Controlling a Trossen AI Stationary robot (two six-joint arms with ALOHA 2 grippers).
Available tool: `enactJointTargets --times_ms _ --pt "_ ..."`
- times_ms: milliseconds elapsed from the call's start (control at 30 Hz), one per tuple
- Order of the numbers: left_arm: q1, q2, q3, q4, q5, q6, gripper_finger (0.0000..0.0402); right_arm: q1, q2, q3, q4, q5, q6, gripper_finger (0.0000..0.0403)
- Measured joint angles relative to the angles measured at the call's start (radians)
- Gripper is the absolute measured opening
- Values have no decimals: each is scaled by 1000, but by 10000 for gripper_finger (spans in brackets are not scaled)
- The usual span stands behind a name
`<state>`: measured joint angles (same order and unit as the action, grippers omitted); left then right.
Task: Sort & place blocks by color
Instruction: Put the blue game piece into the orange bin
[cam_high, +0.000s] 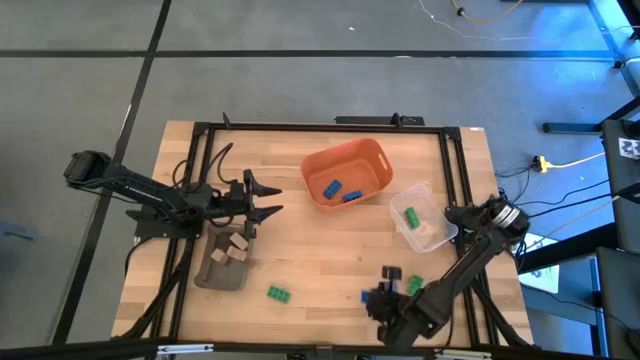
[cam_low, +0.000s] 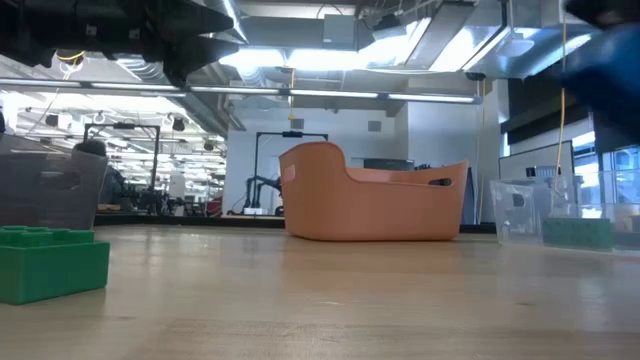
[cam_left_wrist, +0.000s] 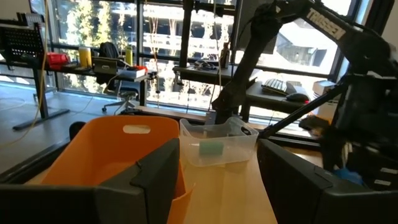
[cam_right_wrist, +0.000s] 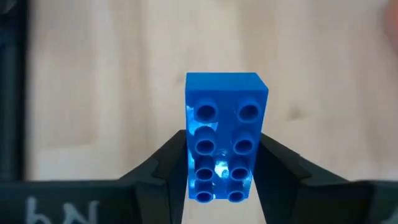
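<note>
Near the table's front edge, the right gripper (cam_right_wrist: 221, 171) is clamped on a blue block (cam_right_wrist: 222, 134), its fingers pressed against both long sides. Above the table, behind the grey tray (cam_high: 222, 268) holding tan blocks (cam_high: 236, 247), the left gripper (cam_high: 262, 198) is held level, with its fingers spread and empty, while two blue blocks (cam_high: 341, 190) lie in the orange bin (cam_high: 345, 172).

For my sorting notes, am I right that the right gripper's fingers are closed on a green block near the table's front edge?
Not quite: the block between the right gripper's fingers is blue, not green, as the right wrist view shows. The rest holds: the fingers are closed on it, near the table's front edge.
</note>
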<state>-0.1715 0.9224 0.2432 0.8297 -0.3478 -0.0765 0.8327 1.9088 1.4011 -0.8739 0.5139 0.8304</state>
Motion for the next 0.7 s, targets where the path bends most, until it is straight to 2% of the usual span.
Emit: enactJointTargets --times_ms 133,233,333,400,467,567,633,700 --pt "0 0 0 -14 1 -1 208 -15 -81 -144 53 81 -2 140" --pt "0 0 0 -14 1 0 208 -26 -165 -307 198 134 28 140" --pt "0 0 0 -12 1 -1 208 -58 -259 -501 479 179 -14 140" --pt "0 0 0 -8 2 -3 208 -100 -319 -629 734 182 -108 140" --pt "0 0 0 -8 2 -6 208 -166 -364 -751 1059 146 -241 140" --pt "0 0 0 -8 1 -22 208 -295 -386 -883 1485 5 -466 140" --pt "0 0 0 -6 2 -22 208 -391 -389 -927 1698 -101 -583 140" --pt "0 0 0 -6 1 -22 208 -485 -391 -931 1814 -196 -659 140"
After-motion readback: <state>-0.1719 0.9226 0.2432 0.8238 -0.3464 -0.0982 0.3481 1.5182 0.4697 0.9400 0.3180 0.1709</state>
